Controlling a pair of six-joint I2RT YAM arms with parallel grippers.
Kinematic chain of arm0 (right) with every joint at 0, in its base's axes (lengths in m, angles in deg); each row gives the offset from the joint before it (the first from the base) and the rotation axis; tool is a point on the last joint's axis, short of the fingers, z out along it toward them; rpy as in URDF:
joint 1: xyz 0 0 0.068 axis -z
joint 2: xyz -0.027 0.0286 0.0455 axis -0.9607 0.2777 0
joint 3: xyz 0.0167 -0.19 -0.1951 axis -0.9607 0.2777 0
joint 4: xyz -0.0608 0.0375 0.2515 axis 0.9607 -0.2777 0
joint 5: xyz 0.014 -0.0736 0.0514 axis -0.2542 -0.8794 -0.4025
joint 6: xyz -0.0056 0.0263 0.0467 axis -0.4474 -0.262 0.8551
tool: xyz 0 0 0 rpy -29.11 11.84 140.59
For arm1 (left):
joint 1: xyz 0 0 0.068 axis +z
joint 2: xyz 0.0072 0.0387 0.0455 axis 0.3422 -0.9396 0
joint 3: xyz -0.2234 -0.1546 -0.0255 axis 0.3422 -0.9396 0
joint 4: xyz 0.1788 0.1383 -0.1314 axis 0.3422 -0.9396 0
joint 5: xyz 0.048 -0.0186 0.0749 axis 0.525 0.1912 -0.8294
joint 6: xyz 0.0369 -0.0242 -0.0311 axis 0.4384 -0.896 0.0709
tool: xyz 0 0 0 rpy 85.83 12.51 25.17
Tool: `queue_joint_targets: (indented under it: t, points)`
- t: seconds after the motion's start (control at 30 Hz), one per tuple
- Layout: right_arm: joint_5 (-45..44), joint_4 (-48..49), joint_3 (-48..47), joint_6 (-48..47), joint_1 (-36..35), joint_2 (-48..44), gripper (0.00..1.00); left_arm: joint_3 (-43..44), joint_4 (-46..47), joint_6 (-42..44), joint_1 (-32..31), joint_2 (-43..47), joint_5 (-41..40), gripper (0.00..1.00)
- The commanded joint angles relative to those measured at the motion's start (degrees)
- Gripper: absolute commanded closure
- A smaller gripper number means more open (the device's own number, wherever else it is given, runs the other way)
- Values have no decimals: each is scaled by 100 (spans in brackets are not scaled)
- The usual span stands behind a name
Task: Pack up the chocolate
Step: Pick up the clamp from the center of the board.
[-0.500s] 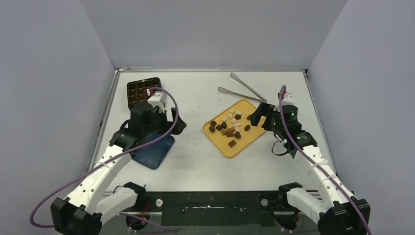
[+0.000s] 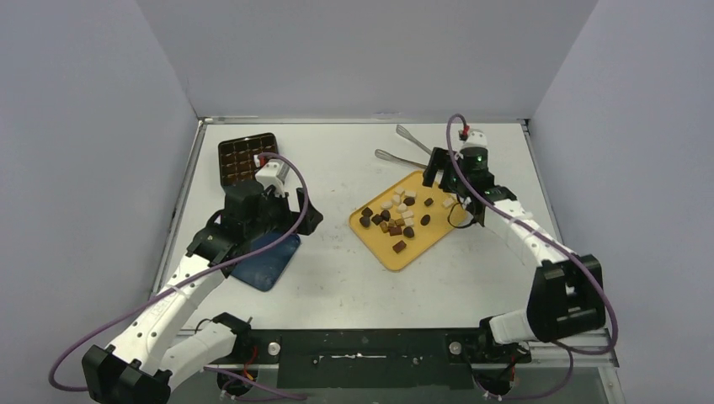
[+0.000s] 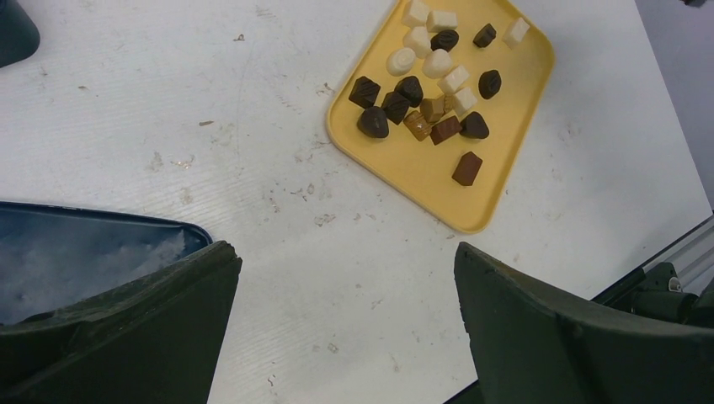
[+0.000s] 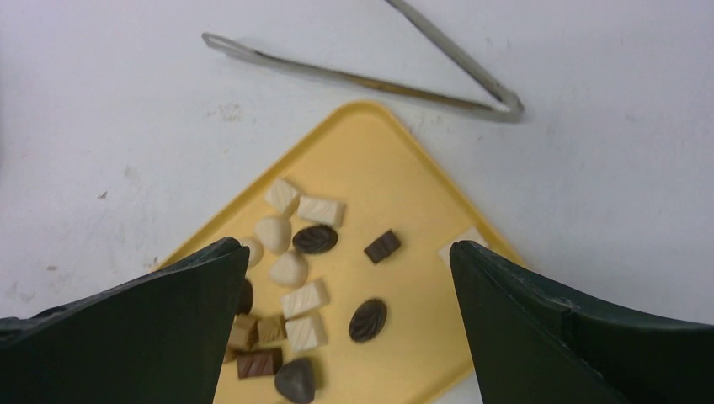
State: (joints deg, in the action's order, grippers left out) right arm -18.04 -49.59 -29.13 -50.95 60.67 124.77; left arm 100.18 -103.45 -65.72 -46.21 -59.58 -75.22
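Observation:
The chocolate (image 2: 396, 225), several small dark, mid-brown and cream pieces, lies on a yellow tray (image 2: 380, 250) right of centre. My right gripper (image 2: 443, 174) hangs open over the tray's far corner, empty. In the right wrist view the chocolate (image 4: 368, 320) shows between its open fingers, with the right gripper (image 4: 347, 248) above the tray (image 4: 370, 160). My left gripper (image 2: 301, 212) stands open and empty, left of the tray. The left wrist view shows bare table under the left gripper (image 3: 345, 252), with the chocolate (image 3: 409, 88) and tray (image 3: 421, 172) farther off.
A dark brown box with square compartments (image 2: 244, 158) sits at the far left. A blue lid (image 2: 268, 261) lies under my left arm, its edge (image 3: 84, 252) in the left wrist view. Long metal tongs (image 2: 417, 151) lie beyond the tray, the same tongs (image 4: 379, 80) in the right wrist view.
My right arm has swung from the tray's right side to its far corner near the tongs. The left arm has hardly moved.

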Motion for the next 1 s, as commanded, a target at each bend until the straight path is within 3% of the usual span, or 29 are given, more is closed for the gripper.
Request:
queue_joint_targets:
  t: [0.0, 0.17, 0.27, 0.4, 0.63, 0.97]
  points:
    - [-355, 730, -815, -928, -16, 1011, 9, 26, 78, -28, -51, 158, -130, 3]
    - [-178, 280, -2291, -1715, 44, 2586, 48, -32, 135, -82, -95, 158, -35, 3]
    - [-19, 234, -2814, -2001, 132, 3170, 57, -19, 127, -83, -120, 167, -39, 3]
    - [72, -54, -3583, -2347, 274, 3874, 61, -17, 122, -83, -172, 182, -45, 3]
    - [187, -508, -4673, -2713, 454, 4713, 58, -8, 83, -84, -210, 222, -119, 3]
    - [996, -750, -5229, -2931, 664, 5349, 61, 16, 61, -41, -219, 200, -151, 3]
